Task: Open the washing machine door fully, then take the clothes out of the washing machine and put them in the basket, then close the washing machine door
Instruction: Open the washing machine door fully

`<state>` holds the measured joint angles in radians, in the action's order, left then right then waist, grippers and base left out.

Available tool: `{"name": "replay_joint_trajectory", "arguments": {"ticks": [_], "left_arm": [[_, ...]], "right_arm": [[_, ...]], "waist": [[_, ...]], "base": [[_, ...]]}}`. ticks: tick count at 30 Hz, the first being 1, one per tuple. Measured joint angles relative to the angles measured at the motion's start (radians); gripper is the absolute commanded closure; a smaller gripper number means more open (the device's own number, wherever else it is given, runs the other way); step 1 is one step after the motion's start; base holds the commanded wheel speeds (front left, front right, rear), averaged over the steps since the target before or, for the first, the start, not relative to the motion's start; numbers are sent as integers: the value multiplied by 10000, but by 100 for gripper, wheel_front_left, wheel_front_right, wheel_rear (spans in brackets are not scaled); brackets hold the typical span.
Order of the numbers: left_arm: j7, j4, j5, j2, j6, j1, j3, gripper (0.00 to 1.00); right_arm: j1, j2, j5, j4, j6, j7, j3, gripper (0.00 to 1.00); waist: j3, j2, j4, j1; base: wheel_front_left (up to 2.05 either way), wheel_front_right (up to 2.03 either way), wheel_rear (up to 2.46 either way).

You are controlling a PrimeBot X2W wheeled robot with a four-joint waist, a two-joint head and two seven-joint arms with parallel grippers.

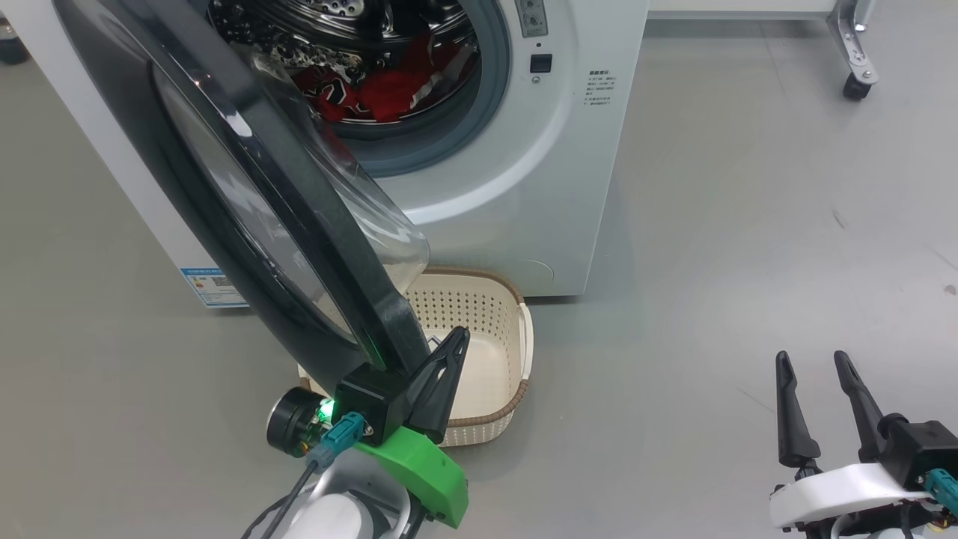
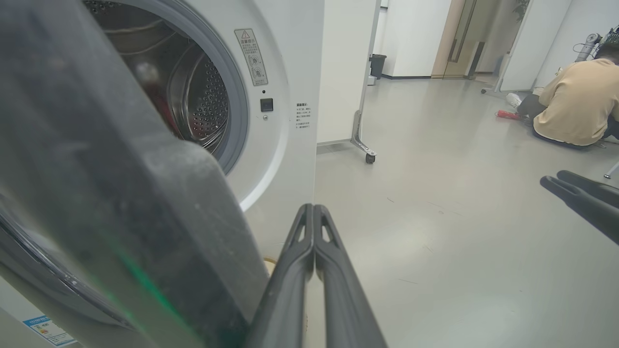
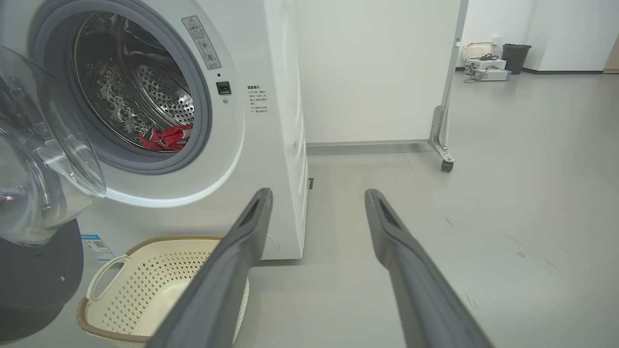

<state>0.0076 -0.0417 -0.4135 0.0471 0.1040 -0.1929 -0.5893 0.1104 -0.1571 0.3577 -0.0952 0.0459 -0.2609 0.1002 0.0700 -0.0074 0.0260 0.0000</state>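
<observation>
The white washing machine [image 1: 539,187] stands with its black washing machine door [image 1: 247,195] swung partway out toward me, the glass bowl bulging to the right. Red and white clothes [image 1: 374,90] lie in the steel drum and show as clothes [image 3: 167,137] from the right wrist. The cream basket [image 1: 516,404] sits on the floor below the door, with nothing in it. My left gripper [image 1: 453,348] is shut on nothing, its fingers lying along the door's free edge on the inner side, above the basket. My right gripper [image 1: 813,359] stands open over bare floor, well to the right.
A white panel on castors [image 1: 857,75] stands to the right behind the machine. A person in a beige top [image 2: 575,106] sits on the floor far off. Grey floor stretches open to the right of the machine [image 3: 483,217].
</observation>
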Motion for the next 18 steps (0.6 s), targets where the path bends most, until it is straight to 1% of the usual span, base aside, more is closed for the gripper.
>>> {"name": "replay_joint_trajectory", "arguments": {"ticks": [9, 18], "left_arm": [[-19, -77, 38, -107, 0, 1, -50, 100], [-305, 163, 213, -232, 0, 238, -27, 100]], "right_arm": [[-13, 17, -63, 50, -38, 0, -157, 0], [-17, 13, -115, 86, -98, 0, -347, 0]], "waist": [[148, 0, 272, 0], [367, 0, 689, 0]], "base": [[0, 0, 0], [0, 0, 0]]}}
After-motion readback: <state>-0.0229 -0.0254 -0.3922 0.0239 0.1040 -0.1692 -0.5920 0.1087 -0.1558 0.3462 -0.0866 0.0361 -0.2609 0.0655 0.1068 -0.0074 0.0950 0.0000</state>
